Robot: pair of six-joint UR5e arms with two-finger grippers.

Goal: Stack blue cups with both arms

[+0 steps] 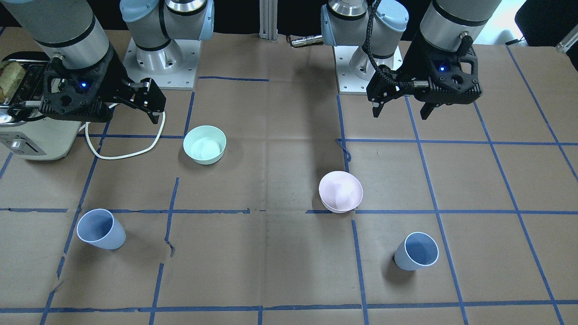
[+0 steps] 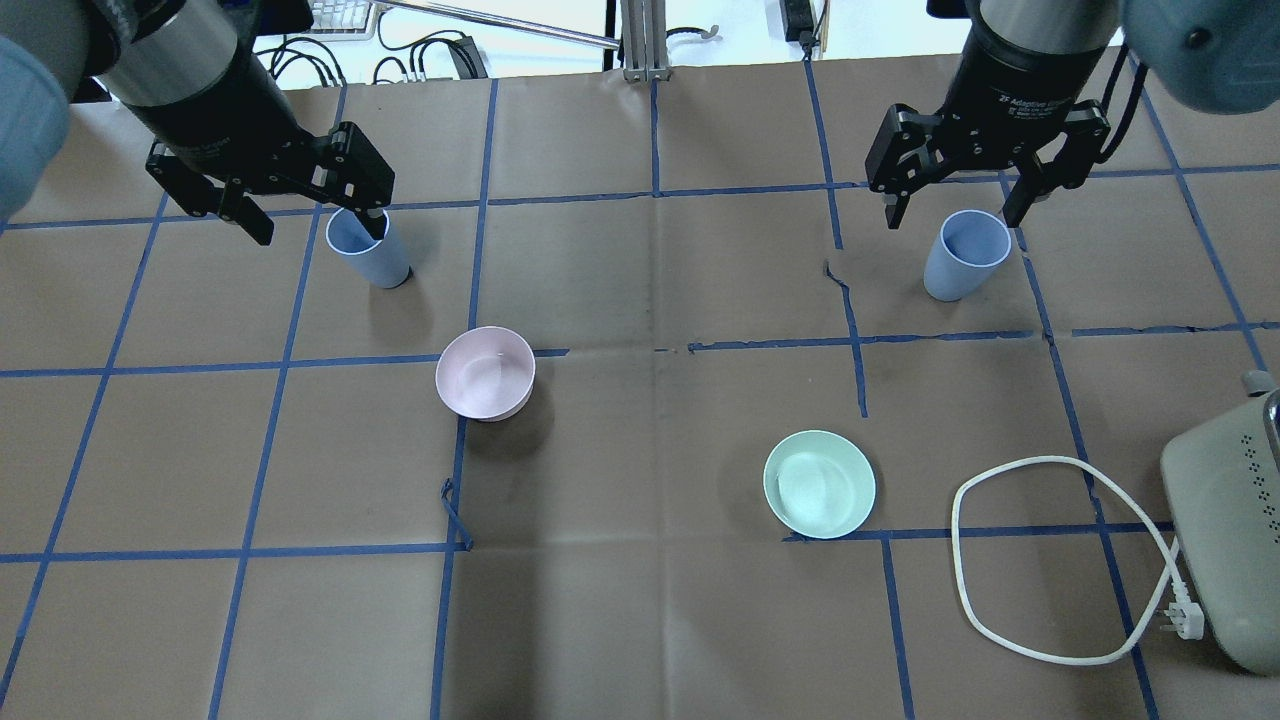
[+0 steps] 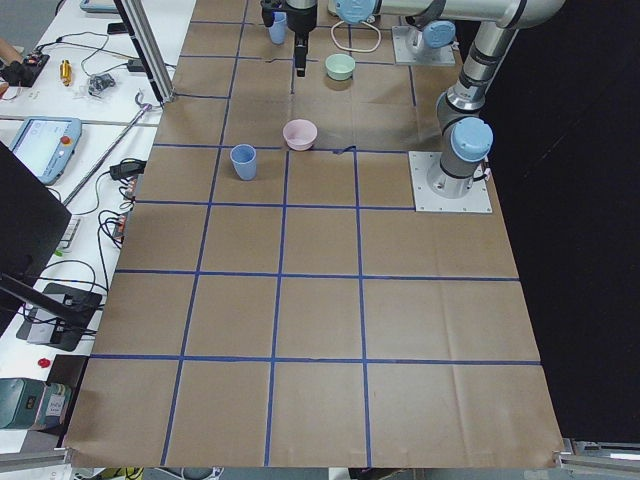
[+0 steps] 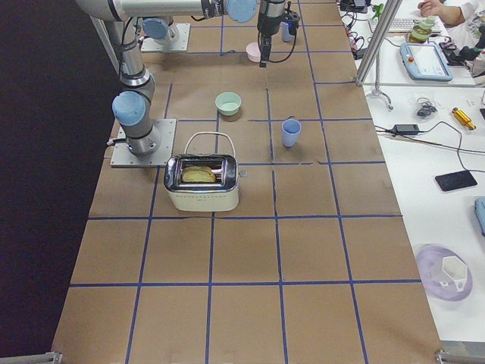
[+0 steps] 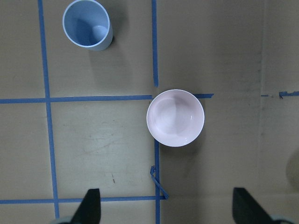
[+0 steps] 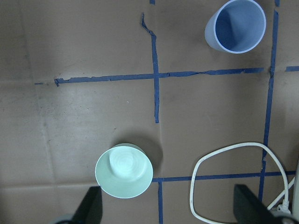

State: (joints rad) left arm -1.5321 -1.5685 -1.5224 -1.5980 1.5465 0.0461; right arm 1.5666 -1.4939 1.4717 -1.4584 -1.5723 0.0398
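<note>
Two pale blue cups stand upright and far apart on the brown table. One cup (image 1: 417,251) is on my left side and also shows in the overhead view (image 2: 370,255) and the left wrist view (image 5: 87,30). The other cup (image 1: 100,229) is on my right side and also shows in the overhead view (image 2: 965,255) and the right wrist view (image 6: 236,25). My left gripper (image 1: 399,112) (image 2: 318,230) (image 5: 168,207) hangs open and empty high above the table. My right gripper (image 2: 950,218) (image 6: 169,207) is likewise open and empty, well above its cup.
A pink bowl (image 2: 485,372) sits near the left cup and a mint-green bowl (image 2: 820,483) near the right one. A cream toaster (image 2: 1225,540) with a looping white cable (image 2: 1000,470) stands on the table's right side. Blue tape lines grid the table.
</note>
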